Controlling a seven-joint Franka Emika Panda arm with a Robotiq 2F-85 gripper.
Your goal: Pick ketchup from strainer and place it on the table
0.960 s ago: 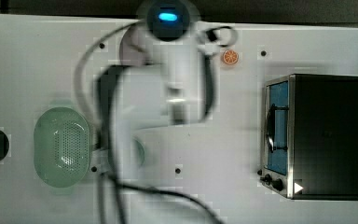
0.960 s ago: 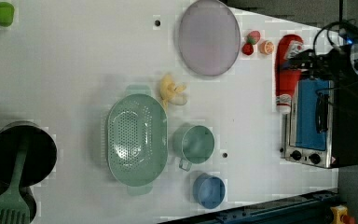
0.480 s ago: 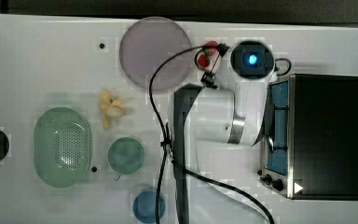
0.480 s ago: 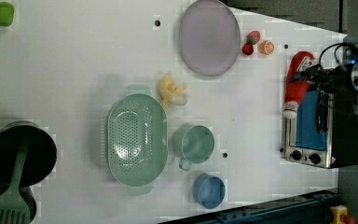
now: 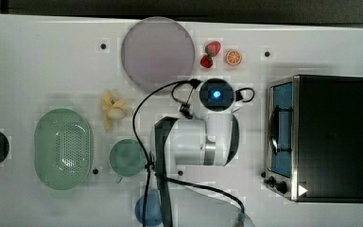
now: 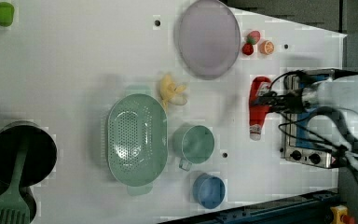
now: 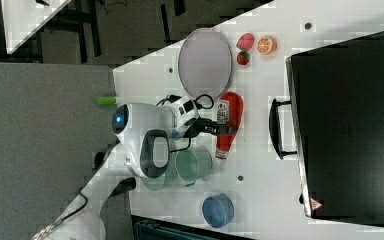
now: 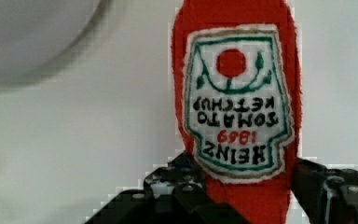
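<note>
- The wrist view has the ketchup [image 8: 235,112] right up close, and its white patch label reads, upside down in the picture, "TOMATO KETCHUP", a red "1869" and "HEINZ", under a red tomato with green leaves.
- The gripper [image 8: 242,196] is clamped on the ketchup, one black finger [image 8: 182,186] on each side of the red body just past the label.
- In the left view the ketchup [image 6: 259,106] sits right of centre, lengthwise down the picture with its white cap at the lower end, just left of the toaster oven [image 6: 307,140]; the gripper [image 6: 271,100] grips it from the right.
- The right view puts the ketchup [image 7: 228,125] in the middle, between the grey plate [image 7: 205,62] above and the teal cup [image 7: 194,166] below left, over the white table [image 7: 260,200].
- The strainer [image 6: 137,139] lies at centre left of the left view, well apart from the ketchup and with nothing in it.
- Compared with a second ago: in the left view the ketchup was at the upper right near the strawberries [image 6: 251,43]; now it is lower and further left.
- In the top view the arm [image 5: 194,142] has swung from the middle of the picture, beside the strainer [image 5: 63,149], to centre right next to the toaster oven [image 5: 328,139].
- In the top view the yellow banana toy [image 5: 112,109], the teal cup [image 5: 127,157] and the blue cup [image 5: 147,210] are now uncovered.
</note>
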